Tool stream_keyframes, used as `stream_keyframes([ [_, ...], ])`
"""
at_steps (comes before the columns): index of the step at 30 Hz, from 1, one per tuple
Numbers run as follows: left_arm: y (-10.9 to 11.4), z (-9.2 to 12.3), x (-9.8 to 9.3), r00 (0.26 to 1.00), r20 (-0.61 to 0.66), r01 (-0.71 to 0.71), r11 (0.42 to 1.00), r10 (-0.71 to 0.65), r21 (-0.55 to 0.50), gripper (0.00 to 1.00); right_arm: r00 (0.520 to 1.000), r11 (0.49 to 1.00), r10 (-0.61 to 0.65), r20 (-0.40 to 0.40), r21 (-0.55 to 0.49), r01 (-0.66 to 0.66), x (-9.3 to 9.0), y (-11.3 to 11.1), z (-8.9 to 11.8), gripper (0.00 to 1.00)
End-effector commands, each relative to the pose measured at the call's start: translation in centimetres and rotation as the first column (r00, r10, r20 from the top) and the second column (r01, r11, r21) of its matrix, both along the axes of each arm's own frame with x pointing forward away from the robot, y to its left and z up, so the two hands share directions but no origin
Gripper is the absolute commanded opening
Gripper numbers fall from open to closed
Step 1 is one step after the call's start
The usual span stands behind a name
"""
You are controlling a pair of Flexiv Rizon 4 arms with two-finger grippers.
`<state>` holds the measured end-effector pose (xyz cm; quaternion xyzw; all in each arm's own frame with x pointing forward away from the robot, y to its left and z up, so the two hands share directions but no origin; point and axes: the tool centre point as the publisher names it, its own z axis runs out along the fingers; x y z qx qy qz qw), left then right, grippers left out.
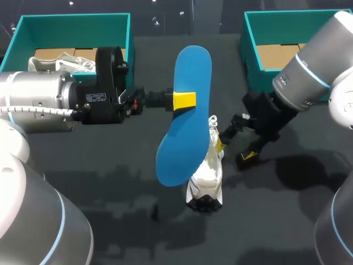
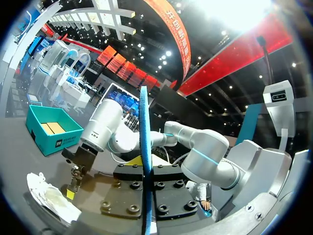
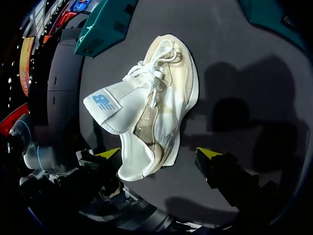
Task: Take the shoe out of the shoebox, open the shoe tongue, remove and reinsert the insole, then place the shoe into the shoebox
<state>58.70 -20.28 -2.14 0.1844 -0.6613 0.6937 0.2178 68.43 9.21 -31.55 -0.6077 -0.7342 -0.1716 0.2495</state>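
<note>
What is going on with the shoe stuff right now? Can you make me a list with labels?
Insole: blue, held up in the air above the shoe
Left gripper: shut on the insole
Shoe: white sneaker lying on the dark table
Tongue: pulled open, off to one side
Right gripper: open, at the shoe's heel end
Shoeboxes: two teal ones at the far side, left and right

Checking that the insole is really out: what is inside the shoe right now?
Through the open mouth of the shoe only a bare beige lining shows, no blue. The blue insole is up in the left gripper. The toe end is covered by the laces.
</note>
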Motion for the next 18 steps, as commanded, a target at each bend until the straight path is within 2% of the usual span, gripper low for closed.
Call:
stream_keyframes([
  [1,-0.2,0.2,1.4,0.987,0.159,-0.015,0.998,0.004,0.067,0.0,0.999,0.99,-0.04,0.002,0.136,0.039,-0.5,-0.6,0.8,1.0],
  [2,-0.1,0.3,1.9,0.982,0.189,-0.009,0.998,-0.004,0.068,0.0,0.999,0.983,-0.041,0.003,0.179,0.04,-0.5,-0.9,1.2,1.0],
  [4,-0.1,0.3,2.8,0.957,0.291,-0.018,0.994,-0.015,0.108,0.0,0.997,0.976,-0.08,-0.004,0.205,0.079,-0.2,-1.4,2.0,1.0],
  [9,-0.1,0.5,4.6,0.888,0.452,0.013,0.989,-0.08,0.149,0.0,0.992,0.946,-0.122,-0.021,0.299,0.122,0.3,-1.7,3.8,1.0],
  [11,-0.3,0.2,5.2,0.808,0.581,-0.014,0.981,-0.102,0.191,0.0,0.993,0.919,-0.113,-0.043,0.376,0.12,0.7,-1.8,4.5,1.0],
  [12,-0.5,-0.3,5.5,0.736,0.668,-0.058,0.973,-0.109,0.222,0.0,0.992,0.876,-0.104,-0.072,0.466,0.125,1.1,-1.9,5.0,1.0],
  [13,-0.5,-0.3,5.5,0.736,0.668,-0.058,0.973,-0.109,0.222,0.0,0.992,0.856,-0.093,-0.079,0.503,0.121,1.2,-2.0,5.2,1.0],
  [18,-0.5,-0.3,5.5,0.736,0.668,-0.058,0.973,-0.109,0.222,0.0,0.992,0.856,-0.093,-0.079,0.503,0.121,1.2,-2.0,5.2,1.0],
])
